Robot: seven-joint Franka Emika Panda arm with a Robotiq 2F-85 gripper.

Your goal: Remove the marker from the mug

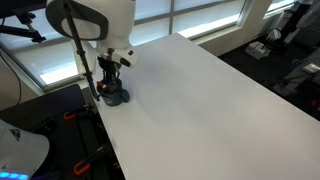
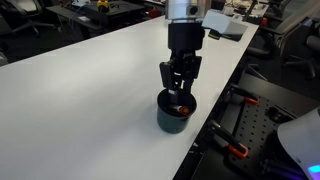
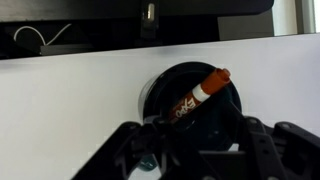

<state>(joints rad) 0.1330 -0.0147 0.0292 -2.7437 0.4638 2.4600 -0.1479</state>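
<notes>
Orange-tipped marker (image 3: pixel 200 92) leans in the dark mug (image 2: pixel 174 120), gripper (image 2: pixel 178 96) low over it, fingers apart, likely grasp step; next needs closing, then lifting straight up.

- table (image 1: pixel 210 90): white top, smooth and flat. Mostly matt, with just a soft sheen where the window light lands. Can't tell what it's actually made of.
- mug (image 2: pixel 172 122): dark blue-grey, smooth outside with a faint shine, looks like glazed ceramic to me. In the wrist view the inside reads near black and dull.
- marker (image 3: pixel 200 92): smooth plastic look. The orange-red end is a bit glossy, and the dark body has light print on it.
- gripper (image 2: pixel 179 95): black and matt. Hard plastic or coated metal, honestly can't tell which.
- arm (image 1: pixel 95 18): white shell, smooth, looks like glossy plastic.
</notes>
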